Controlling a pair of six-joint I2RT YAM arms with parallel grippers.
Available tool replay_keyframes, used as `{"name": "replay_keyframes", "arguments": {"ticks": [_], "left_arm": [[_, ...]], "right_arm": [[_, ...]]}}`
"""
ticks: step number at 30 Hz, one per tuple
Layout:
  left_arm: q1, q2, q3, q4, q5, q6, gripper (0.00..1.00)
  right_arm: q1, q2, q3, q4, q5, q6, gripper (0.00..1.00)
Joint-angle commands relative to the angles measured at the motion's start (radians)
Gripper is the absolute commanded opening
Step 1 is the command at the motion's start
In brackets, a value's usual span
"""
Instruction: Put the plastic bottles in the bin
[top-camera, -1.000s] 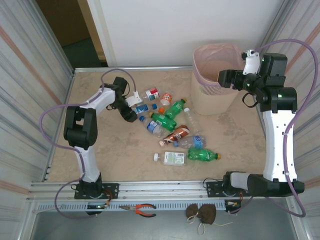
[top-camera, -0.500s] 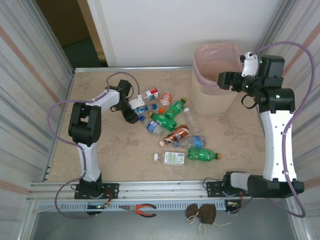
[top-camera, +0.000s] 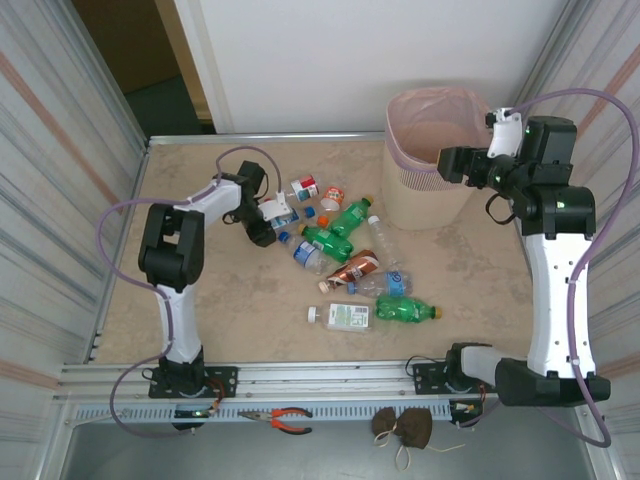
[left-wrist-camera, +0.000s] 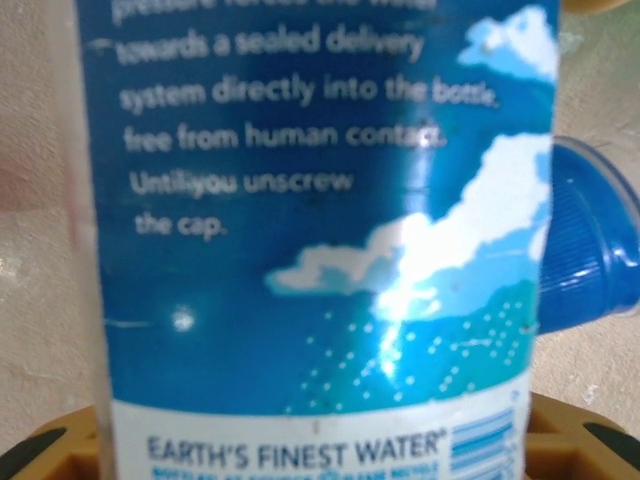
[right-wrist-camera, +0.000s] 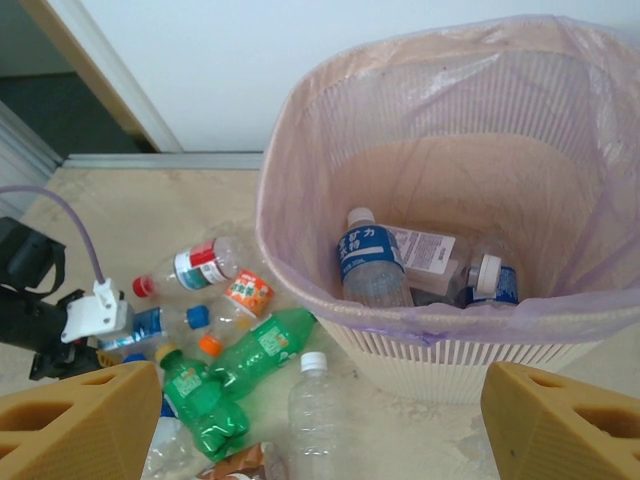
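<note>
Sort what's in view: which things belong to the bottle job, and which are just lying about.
Belongs to the job:
bin
bottles on the table
bottles already in the bin
blue-labelled water bottle

Just lying about, on the front ledge:
orange-handled pliers
brown cloth bundle

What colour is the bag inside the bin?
See-through pink bag in a beige bin; the right wrist view shows it best.

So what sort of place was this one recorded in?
Probably a robotics lab test cell, not a home: a beige table boxed in by striped side panels, an aluminium rail along its near edge, and pliers lying in front of it.
</note>
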Motion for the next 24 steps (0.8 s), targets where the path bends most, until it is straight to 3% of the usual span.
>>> {"name": "replay_keyframes", "arguments": {"ticks": [1,12,18,24], "left_arm": [[-0.006,-0.079,-0.02,-0.01,-0.006,0.019,0.42],[0.007,-0.28,-0.056,-0.009,0.072,-0.036,0.38],[0.008,-0.387,-0.012,-0.041,0.269,-0.119,0.35],[-0.011,-0.531,-0.045,0.033,0.483,-0.26,0.33]], "right_arm": [[-0.007,-0.025,0.012,-0.004,0.008,0.021,0.82],[-0.008,-0.086,0.016,0.011,-0.032,0.062,0.81],[-0.006,-0.164,-0.074,0.125,-0.141,0.13,0.8],[0.011,-0.281,-0.258,0.401,-0.288,0.251,0.79]]}}
